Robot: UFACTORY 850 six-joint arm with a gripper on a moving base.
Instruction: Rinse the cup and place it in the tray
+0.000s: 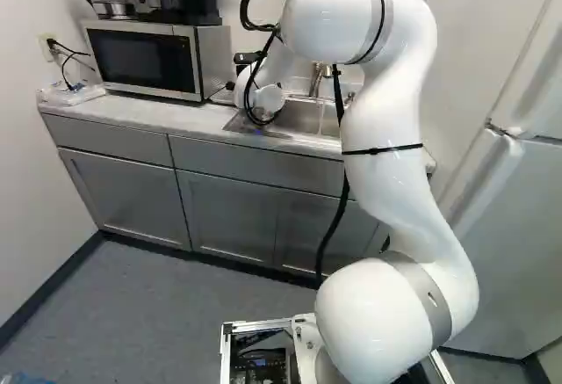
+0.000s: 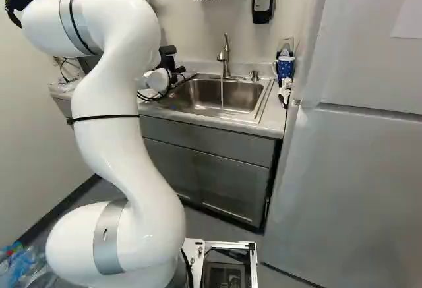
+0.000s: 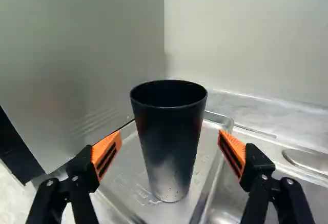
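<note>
So the arm (image 1: 386, 138) was bent out over the counter with its wrist down by the sink. The gripper (image 3: 170, 136) was spread wide, with nothing held. One orange pad (image 3: 106, 155) stood on the microwave side and the other on the sink side, and I could see a gap between each one and the cup.

The cup (image 3: 171, 157), a dark tapered one, was straight ahead of the gripper and pretty much centred between the finger lines. Its long axis ran upright, mouth up, so the fingers faced it from either side across its width. I couldn't tell how far its wall sat past the fingertips.

It was already standing in the tray (image 3: 224, 124), and there were droplets on the tray floor around it. My guess was it had been rinsed and set down, so the next move was backing straight out along that same line. Drift sideways and a finger could've clipped the cup and tipped it.

Just beside the tray was the sink (image 2: 210, 89) on one side, the microwave (image 1: 149, 59) on the other. Farther back, the faucet (image 2: 225, 56) was running a thin stream, so I figured the water needed shutting off too.
</note>
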